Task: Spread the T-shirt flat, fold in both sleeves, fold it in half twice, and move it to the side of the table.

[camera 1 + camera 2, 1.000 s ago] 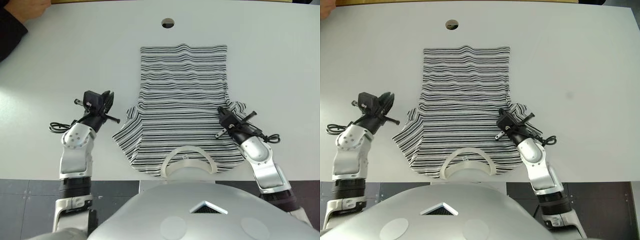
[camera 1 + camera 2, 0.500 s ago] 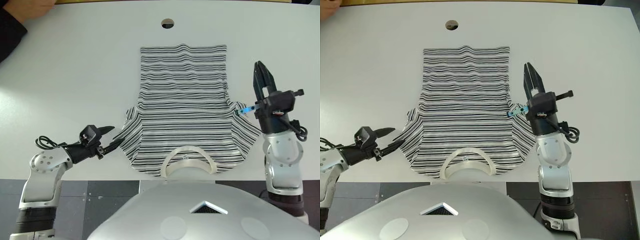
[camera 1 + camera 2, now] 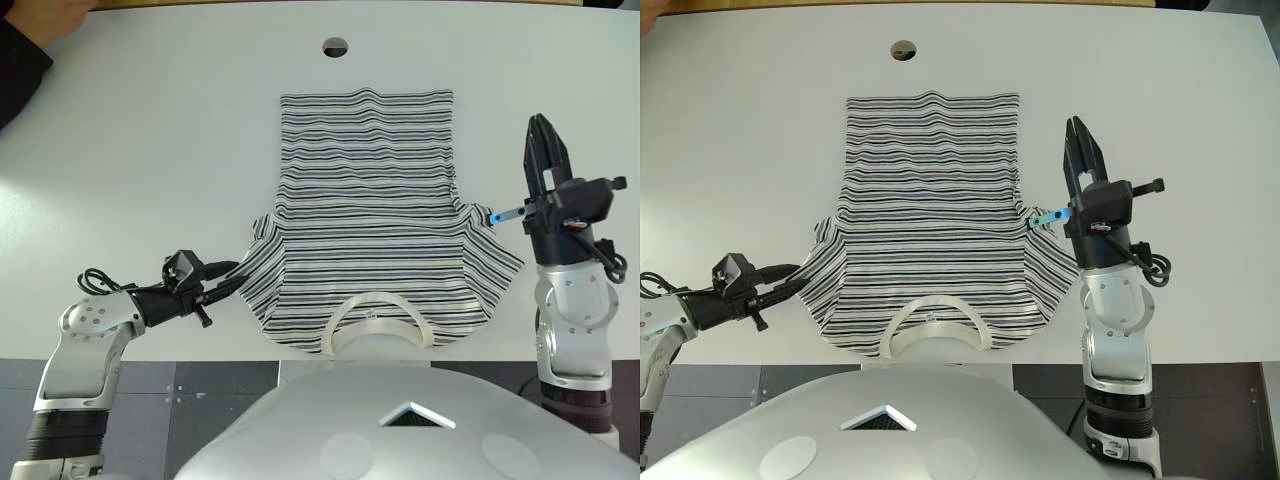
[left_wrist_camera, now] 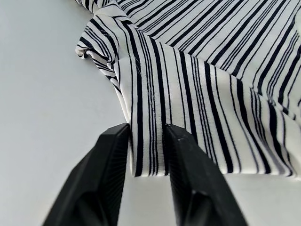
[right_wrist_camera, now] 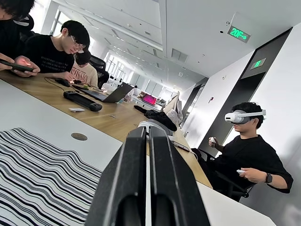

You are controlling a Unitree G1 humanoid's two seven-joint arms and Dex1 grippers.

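Observation:
A black-and-white striped T-shirt (image 3: 370,200) lies on the white table (image 3: 150,150), collar nearest me and hem at the far side. Its left sleeve (image 3: 255,268) is bunched at the shoulder, and its right sleeve (image 3: 495,255) lies spread out. My left gripper (image 3: 230,279) is low at the left sleeve's outer edge. In the left wrist view its fingers (image 4: 110,155) are closing on a fold of the sleeve hem (image 4: 148,141). My right gripper (image 3: 541,128) is raised to the right of the shirt, pointing up, shut and holding nothing, also seen as the right gripper (image 5: 146,132).
A round cable hole (image 3: 335,46) sits in the table beyond the hem. A person's dark sleeve (image 3: 20,60) rests on the far left corner. Bare white tabletop spreads on both sides of the shirt. The table's front edge runs just below the collar.
My left gripper is closing on the left sleeve's edge. The right gripper has lifted off the right sleeve, which now lies spread, and drifted slightly right.

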